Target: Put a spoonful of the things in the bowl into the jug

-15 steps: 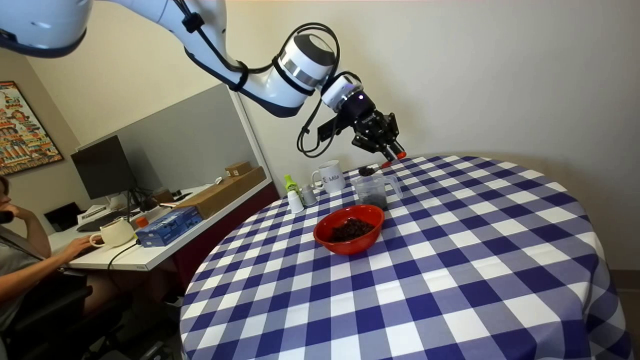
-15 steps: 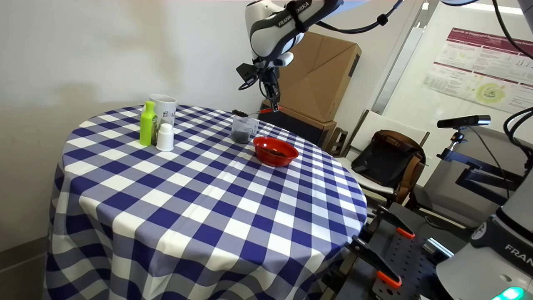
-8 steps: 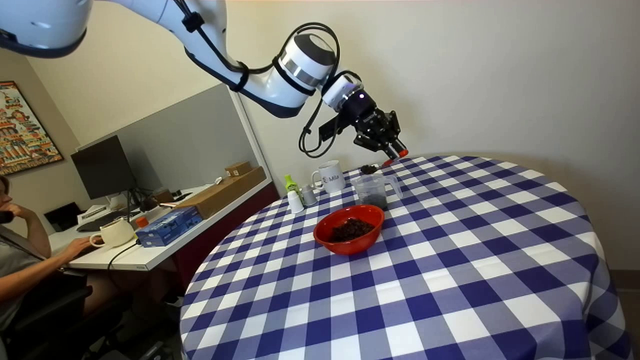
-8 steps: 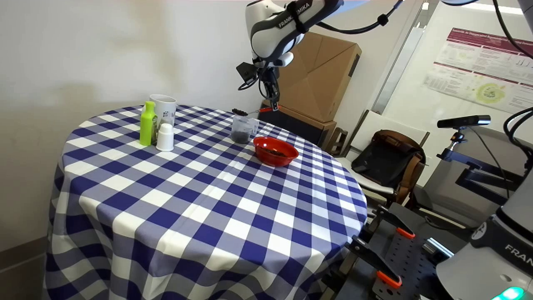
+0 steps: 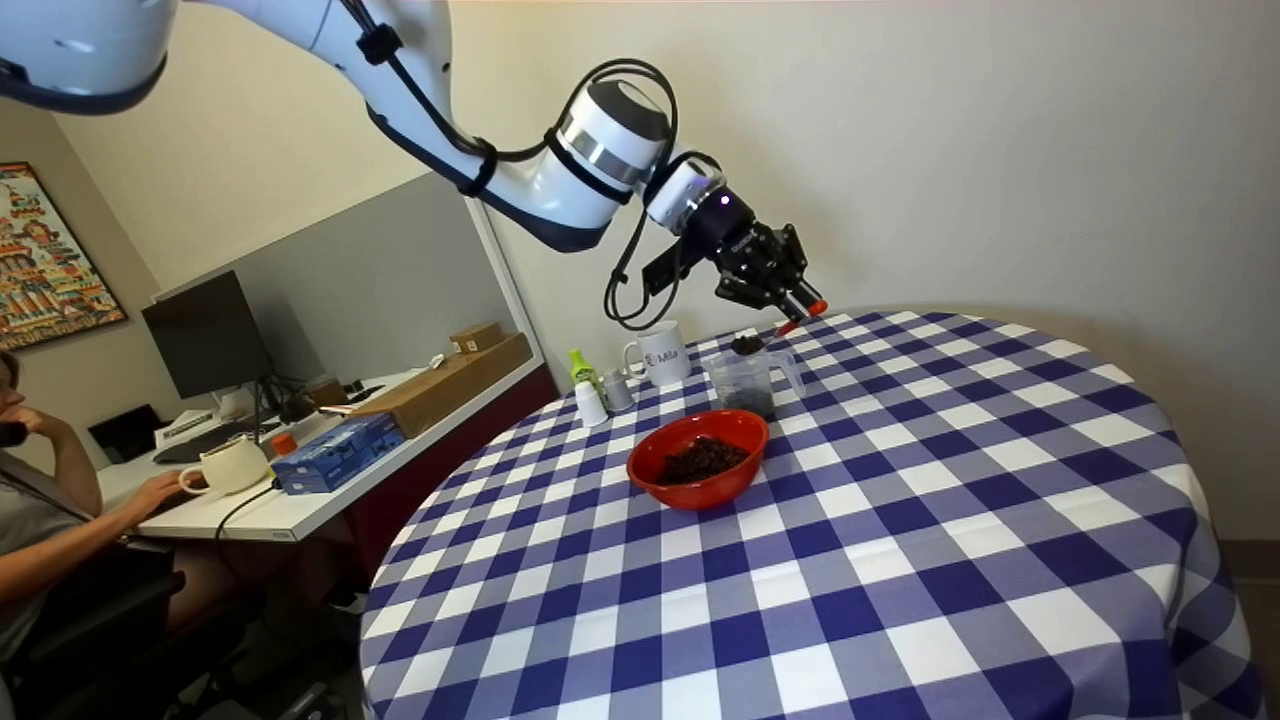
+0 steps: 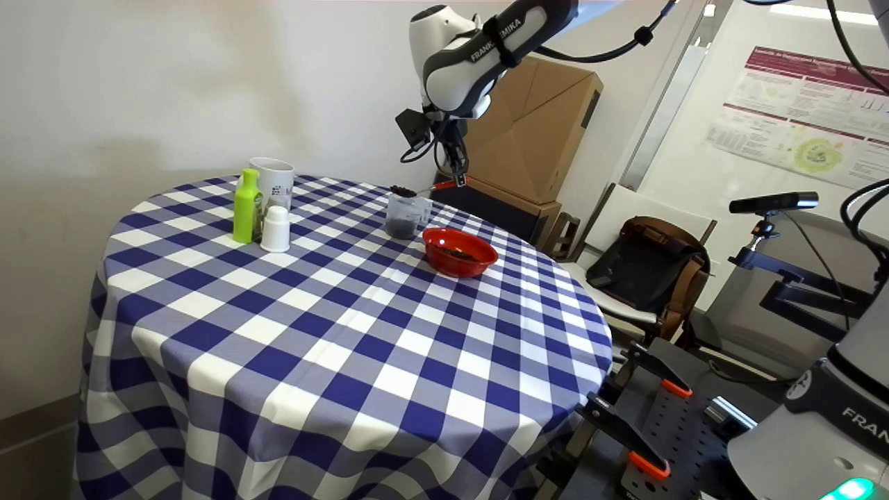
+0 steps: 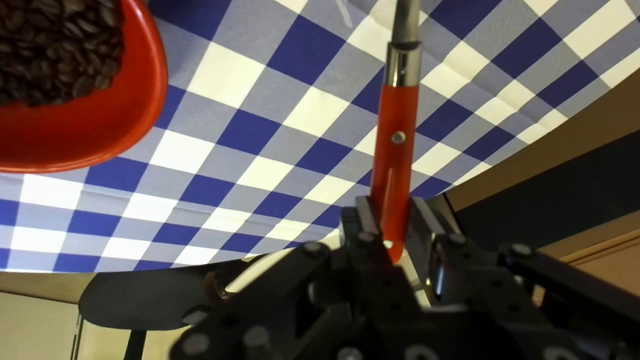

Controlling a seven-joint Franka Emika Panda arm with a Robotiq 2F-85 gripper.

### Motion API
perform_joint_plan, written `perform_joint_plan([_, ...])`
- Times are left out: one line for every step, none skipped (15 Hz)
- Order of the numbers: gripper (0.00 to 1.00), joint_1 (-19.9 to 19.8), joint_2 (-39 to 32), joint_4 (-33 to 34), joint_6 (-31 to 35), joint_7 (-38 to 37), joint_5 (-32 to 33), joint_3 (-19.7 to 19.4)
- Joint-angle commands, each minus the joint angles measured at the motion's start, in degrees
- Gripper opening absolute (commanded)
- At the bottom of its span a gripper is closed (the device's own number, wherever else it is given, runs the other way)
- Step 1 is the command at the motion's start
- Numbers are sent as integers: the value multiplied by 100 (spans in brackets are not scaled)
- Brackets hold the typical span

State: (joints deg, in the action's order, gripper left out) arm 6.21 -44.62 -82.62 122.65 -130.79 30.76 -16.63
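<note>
A red bowl (image 5: 700, 497) of dark beans (image 5: 703, 460) stands on the checked tablecloth; part of it shows in the wrist view (image 7: 152, 95). Just behind it stands a clear jug (image 5: 735, 373) with dark contents at its bottom, also in an exterior view (image 6: 404, 208). My gripper (image 5: 806, 303) is shut on the red handle of a spoon (image 7: 395, 140). The handle slants up between the fingers. The spoon's heaped dark beans (image 6: 403, 191) appear at the level of the jug's rim, over its mouth. The spoon's bowl is outside the wrist view.
A white mug (image 5: 663, 355), a green bottle (image 6: 246, 208), a white shaker (image 6: 276, 232) and a grey shaker (image 5: 617, 392) stand grouped to one side of the jug. Large cardboard boxes (image 6: 531, 128) stand beyond the table's edge behind the gripper.
The gripper and the loaded spoon have shifted slightly right in both exterior views. The bowl and the jug have not moved.
</note>
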Motion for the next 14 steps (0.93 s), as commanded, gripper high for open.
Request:
perform_joint_plan([5, 185, 324, -532, 269, -254, 213, -90])
perform_joint_plan([5, 207, 376, -623, 328, -301, 258, -86])
perform_joint_plan([5, 225, 421, -690, 364, -332, 301, -83])
perform_joint_plan([5, 252, 470, -766, 424, -397, 361, -92])
perform_joint_plan([5, 268, 511, -823, 469, -454, 414, -91])
perform_joint_plan([5, 294, 556, -892, 536, -546, 511, -109])
perform_joint_plan([5, 311, 604, -959, 592, -638, 603, -116])
perform_joint_plan([5, 320, 646, -1025, 636, -707, 691, -115])
perform_joint_plan([5, 329, 698, -1095, 687, -804, 808, -117])
perform_joint_plan([5, 339, 754, -1181, 739, -906, 934, -116])
perform_joint_plan([5, 347, 802, -1253, 793, -1016, 1077, -116])
perform_joint_plan([5, 349, 864, -1346, 850, -1139, 1228, -109])
perform_joint_plan([5, 347, 919, -1429, 908, -1272, 1393, -100])
perform_joint_plan([5, 343, 971, -1513, 963, -1421, 1560, -90])
